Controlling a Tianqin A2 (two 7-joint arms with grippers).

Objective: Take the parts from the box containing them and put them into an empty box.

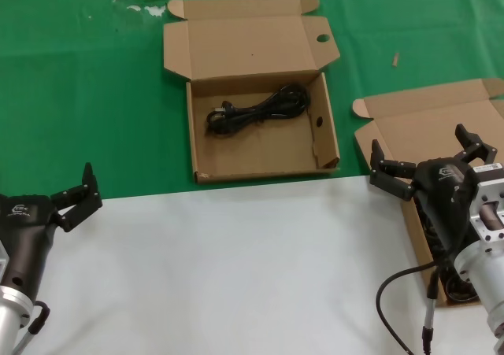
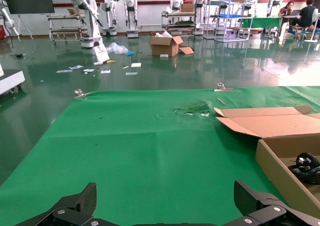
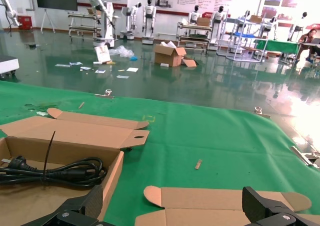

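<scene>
The plain-lidded box (image 1: 425, 127) lies at the right, mostly hidden under my right arm; black cords (image 1: 461, 290) show partly beneath the arm. My right gripper (image 1: 421, 149) is open and empty above this box. In the right wrist view the gripper (image 3: 172, 208) hangs over the box's plain lid (image 3: 220, 203). The box with a round hole in its lid (image 1: 252, 44) lies at the back middle and holds one black cord (image 1: 256, 109), also seen in the right wrist view (image 3: 55, 172). My left gripper (image 1: 90, 188) is open and empty at the near left, over the white sheet's edge.
A white sheet (image 1: 236, 268) covers the near table, with green cloth (image 1: 79, 79) beyond. Small scraps lie at the back left (image 1: 146, 9) and back right (image 1: 396, 58). In the left wrist view the holed box (image 2: 280, 161) is off to one side of the left gripper (image 2: 165, 203).
</scene>
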